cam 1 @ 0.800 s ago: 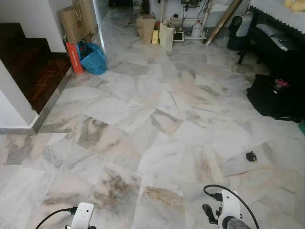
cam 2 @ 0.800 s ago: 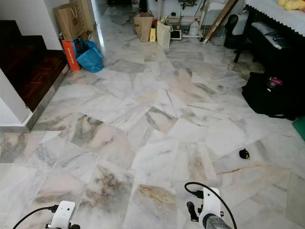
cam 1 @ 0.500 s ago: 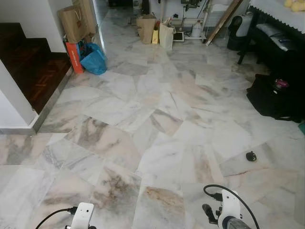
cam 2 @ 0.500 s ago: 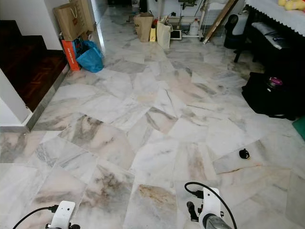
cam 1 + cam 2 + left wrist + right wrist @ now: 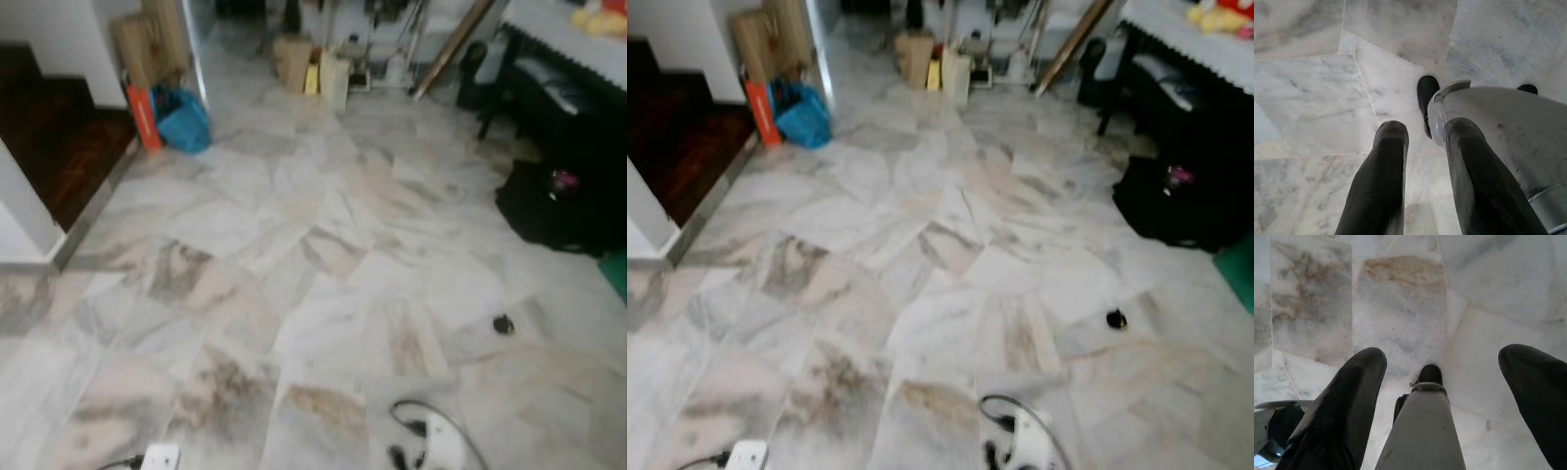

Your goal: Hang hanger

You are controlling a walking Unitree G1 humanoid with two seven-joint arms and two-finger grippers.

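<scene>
Floor [image 5: 323, 294]: white marble, grey and tan veining. Blue bag [image 5: 184, 122], orange box [image 5: 139, 116], black bag [image 5: 549, 201], dark brown stairs [image 5: 49, 147]. Fingers [image 5: 1378, 186] black.

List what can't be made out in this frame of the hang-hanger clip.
- Head views: motion blur; the small dark object on the marble floor is too small to identify.
- Bags by the far wall: blurred, contents unreadable.
- Black bag: partly shadowed under the table.
- Left claw and right claw: both open, holding nothing.
</scene>
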